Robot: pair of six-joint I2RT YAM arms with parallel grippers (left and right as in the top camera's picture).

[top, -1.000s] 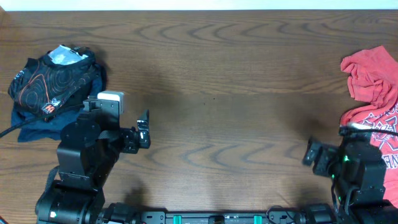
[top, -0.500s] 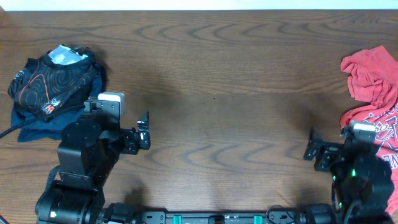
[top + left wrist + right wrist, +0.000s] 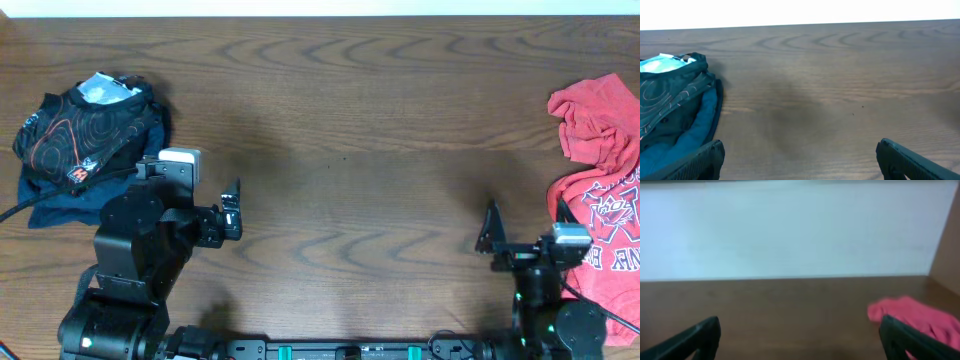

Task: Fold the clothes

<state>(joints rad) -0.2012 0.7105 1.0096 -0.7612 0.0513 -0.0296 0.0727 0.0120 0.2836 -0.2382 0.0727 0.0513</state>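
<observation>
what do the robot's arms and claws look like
Boxy matte black left arm and right arm, each with a small white module. Slim black prongs on the left claw and right claw. A black cable trails off the left; a green light glows on the right.

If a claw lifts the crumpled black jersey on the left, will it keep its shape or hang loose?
The black jersey lies bunched in soft folds, so it would probably droop and unfold when lifted. Its thin-looking fabric suggests it is light and might slide on the wooden table if pushed.
</observation>
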